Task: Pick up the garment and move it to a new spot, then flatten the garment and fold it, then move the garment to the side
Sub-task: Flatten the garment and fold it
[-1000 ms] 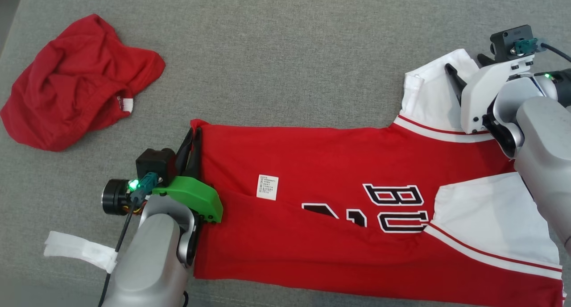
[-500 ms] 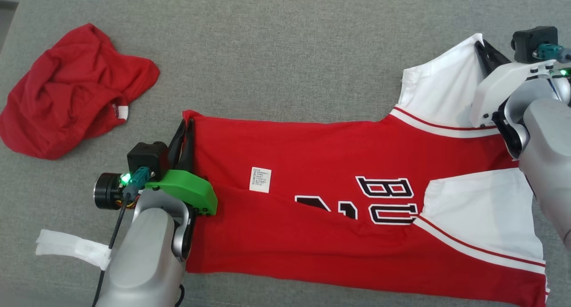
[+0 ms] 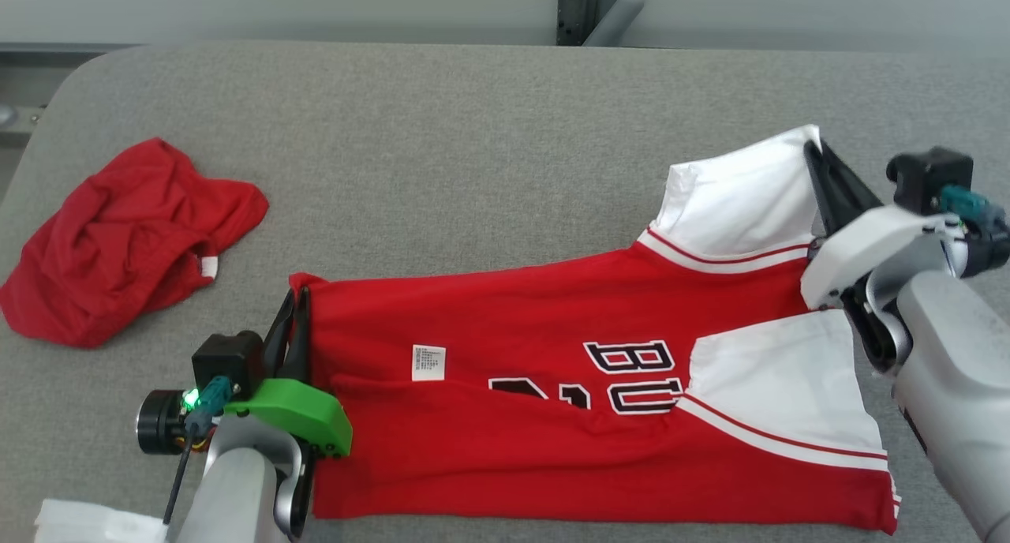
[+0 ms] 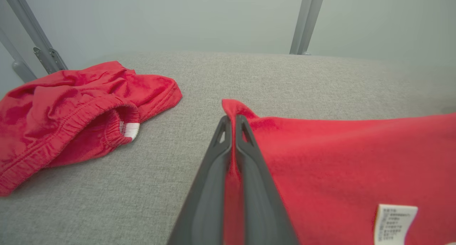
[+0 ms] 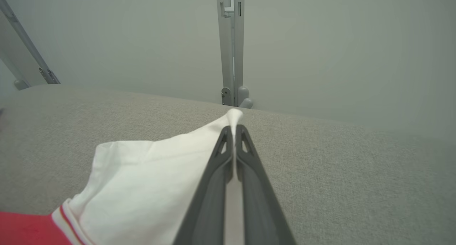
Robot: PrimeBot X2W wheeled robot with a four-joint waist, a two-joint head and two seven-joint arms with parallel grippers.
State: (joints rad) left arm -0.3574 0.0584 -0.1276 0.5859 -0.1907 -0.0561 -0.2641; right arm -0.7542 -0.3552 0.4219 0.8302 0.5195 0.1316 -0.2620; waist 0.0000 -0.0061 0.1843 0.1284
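The garment (image 3: pixel 552 401) is a red jersey with white sleeves and black lettering, spread across the grey table (image 3: pixel 473 132). My left gripper (image 3: pixel 296 306) is shut on its red hem corner (image 4: pixel 233 111) at the left. At the far right, my right gripper (image 3: pixel 813 152) is shut on the tip of the white sleeve (image 3: pixel 742 204), lifting that corner (image 5: pixel 233 116) a little off the table. A white care label (image 3: pixel 428 362) lies on the red cloth.
A crumpled red garment (image 3: pixel 118 239) lies at the table's left, also seen as a red heap (image 4: pixel 71 106) in the left wrist view. White cloth (image 3: pixel 87 523) pokes in at the bottom left. A metal post (image 3: pixel 584 10) stands behind the table's far edge.
My right gripper has shut on the white sleeve tip and raised it. The head camera has tilted up, so the whole scene sits lower in the picture. The left grip is unchanged.
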